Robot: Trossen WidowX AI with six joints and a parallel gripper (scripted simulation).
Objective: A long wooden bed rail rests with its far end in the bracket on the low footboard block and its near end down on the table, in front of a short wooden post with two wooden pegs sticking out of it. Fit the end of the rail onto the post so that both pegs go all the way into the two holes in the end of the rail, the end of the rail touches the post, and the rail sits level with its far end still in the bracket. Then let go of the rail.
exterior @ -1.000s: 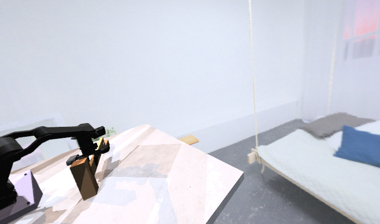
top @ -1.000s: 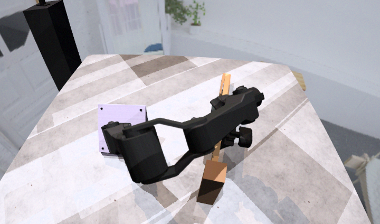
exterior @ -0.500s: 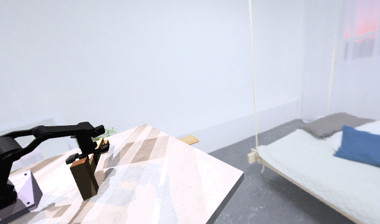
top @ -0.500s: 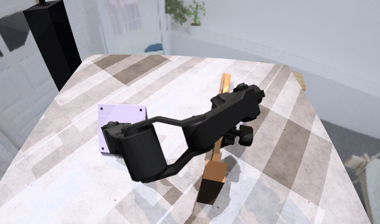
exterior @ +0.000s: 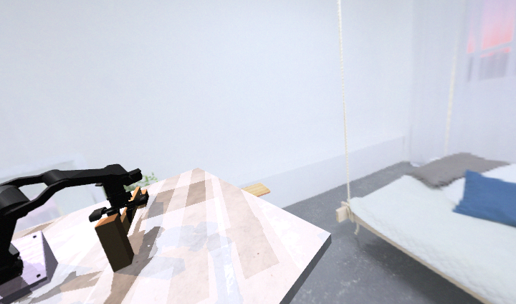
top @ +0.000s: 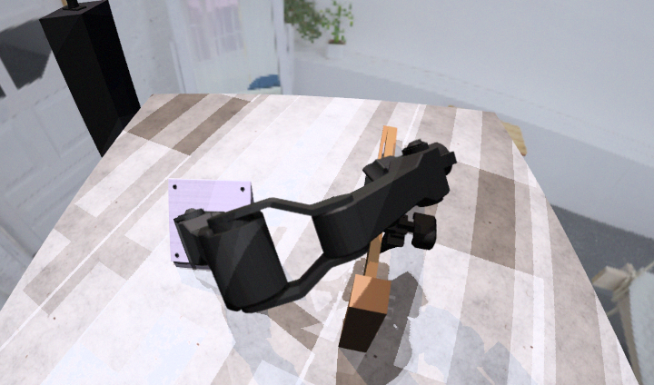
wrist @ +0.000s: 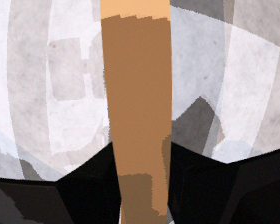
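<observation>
My gripper (top: pixel 381 239) (exterior: pixel 118 209) (wrist: pixel 136 141) is shut on the long orange-brown bed rail (top: pixel 372 261) (wrist: pixel 137 90), with one black finger on each side of it. The short wooden post (top: pixel 370 294) (exterior: pixel 114 244) stands upright at the rail's near end. In the top view the rail's near end meets the back edge of the post's top, but the post hides the joint. No peg or hole shows, so I cannot tell whether they touch. The orange far end (top: pixel 391 137) shows beyond the arm; how the rail sits in its bracket cannot be made out.
The arm reaches across from its pale lilac base plate (top: pixel 216 192) (exterior: pixel 29 247) on the left and hides the middle of the rail. A black pillar (top: pixel 91 73) stands beyond the table's far left edge. Patchy shadows lie on the patterned table (top: pixel 289 121) (exterior: pixel 243 247).
</observation>
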